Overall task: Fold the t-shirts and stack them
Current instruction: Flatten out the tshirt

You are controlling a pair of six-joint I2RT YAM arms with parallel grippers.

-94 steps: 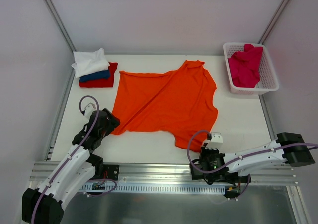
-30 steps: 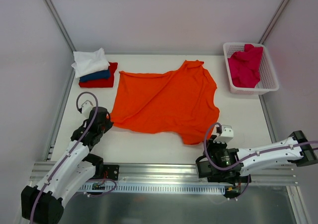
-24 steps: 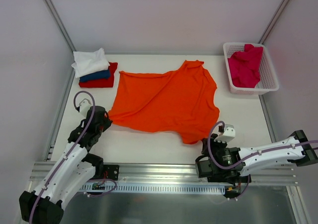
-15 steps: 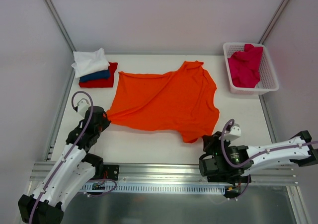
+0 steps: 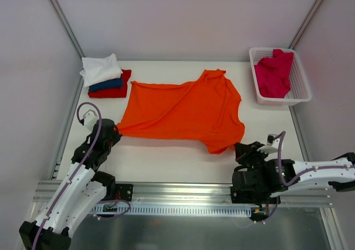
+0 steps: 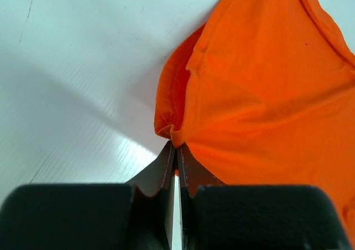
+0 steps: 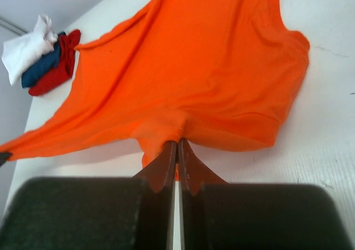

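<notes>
A large bright orange t-shirt (image 5: 183, 112) lies spread over the middle of the table (image 5: 166, 161), pulled taut along its near edge. My left gripper (image 5: 115, 131) is shut on its near left corner; the left wrist view shows the jaws (image 6: 176, 146) pinching bunched orange cloth (image 6: 266, 95). My right gripper (image 5: 237, 147) is shut on the near right corner, its tips (image 7: 177, 142) closed on a fold of the orange t-shirt (image 7: 188, 67). White (image 5: 100, 68), dark blue (image 5: 106, 85) and red (image 5: 115, 91) t-shirts sit folded in a stack at the back left. A crimson-pink t-shirt (image 5: 273, 72) lies crumpled in the basket.
The white lattice basket (image 5: 280, 99) stands at the back right corner. Grey walls and metal rails close in the table on the left, right and back. The folded stack (image 7: 39, 61) also shows in the right wrist view, far left.
The left gripper has drawn its corner left and back, the right gripper has drawn its corner right. The orange t-shirt is stretched flatter and wider between them.
</notes>
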